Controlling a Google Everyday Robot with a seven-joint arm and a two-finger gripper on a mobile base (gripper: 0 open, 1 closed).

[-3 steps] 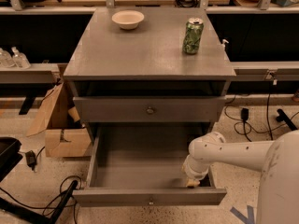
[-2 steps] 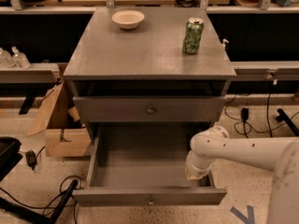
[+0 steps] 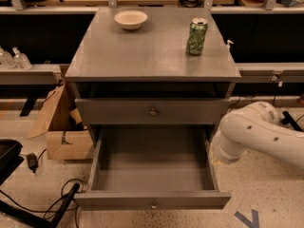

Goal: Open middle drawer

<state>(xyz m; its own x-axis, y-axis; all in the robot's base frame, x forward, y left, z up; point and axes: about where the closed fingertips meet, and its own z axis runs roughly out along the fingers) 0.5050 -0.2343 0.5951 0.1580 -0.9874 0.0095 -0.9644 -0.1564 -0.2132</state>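
The grey cabinet (image 3: pixel 152 56) shows two drawer fronts. Just under the dark gap below the top, the upper front (image 3: pixel 118 112) is closed, with a small round knob (image 3: pixel 153 112). Below it the middle drawer (image 3: pixel 152 160) is pulled far out and its inside is bare. Its front (image 3: pixel 118 200) faces me with a small knob (image 3: pixel 153 204). My white arm (image 3: pixel 261 132) reaches in from the right. The gripper (image 3: pixel 219 159) hangs at the end of it, just outside the drawer's right wall and holding nothing I can see.
On the cabinet top stand a white bowl (image 3: pixel 130 19) at the back left and a green can (image 3: pixel 197 36) at the right. A cardboard box (image 3: pixel 64 137) sits on the floor to the left. Cables (image 3: pixel 42 208) and a dark object lie at the lower left.
My arm has drawn back to the right, taking the gripper from inside the open drawer's right corner to just outside its right wall. The drawer has stayed open.
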